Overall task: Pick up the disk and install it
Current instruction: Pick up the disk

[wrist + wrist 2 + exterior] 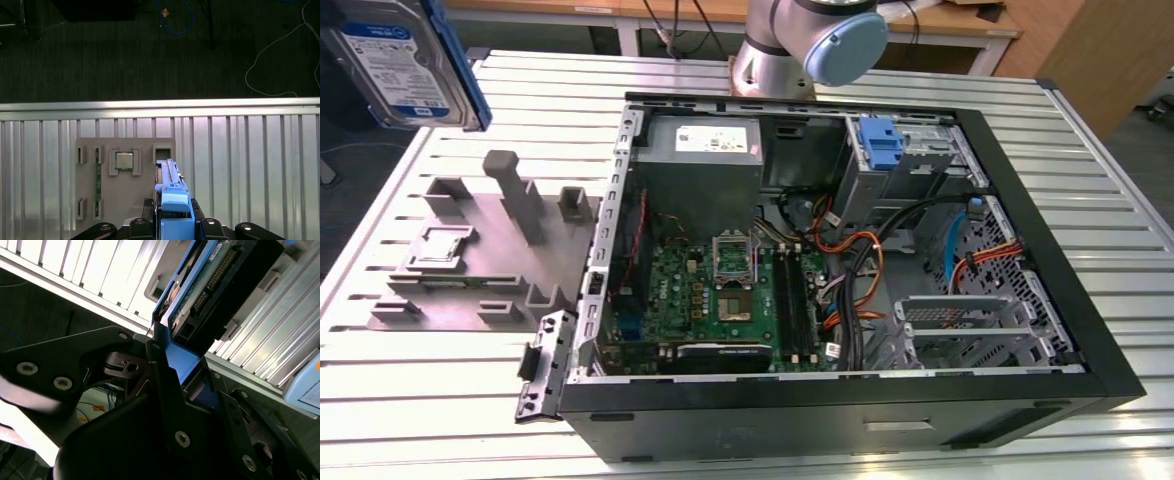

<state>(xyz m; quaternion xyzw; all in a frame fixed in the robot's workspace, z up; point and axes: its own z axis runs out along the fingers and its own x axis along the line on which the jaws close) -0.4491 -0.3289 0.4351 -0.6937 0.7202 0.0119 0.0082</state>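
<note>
**Operator:** Where is the disk?

**Arm:** In my jaws. They are clamped on its blue frame [182, 360], one on each side, as the second wrist view shows. In the exterior view the disk [398, 60] hangs high at the exterior view's left, label side showing, well apart from the case [1067, 330]. In the first wrist view it sits edge-on above the grey tray [87, 200], near the chip [124, 160].

**Operator:** Which step is that?

**Arm:** I judge the pick-up done and the disk lifted clear of the tabletop [1094, 130]. The install is not yet done.

**Operator:** What does the next move call for?

**Arm:** As I see it, clearing the case wall, turning the disk to line up with a drive cage [914, 165], and keeping off the cables [854, 270]. Which bay is meant, I cannot tell.

**Operator:** Any writing?

**Arm:** The disk has a white-and-blue label with lines of print. The power supply [704, 140] carries a white sticker. I leave both unread.
</note>
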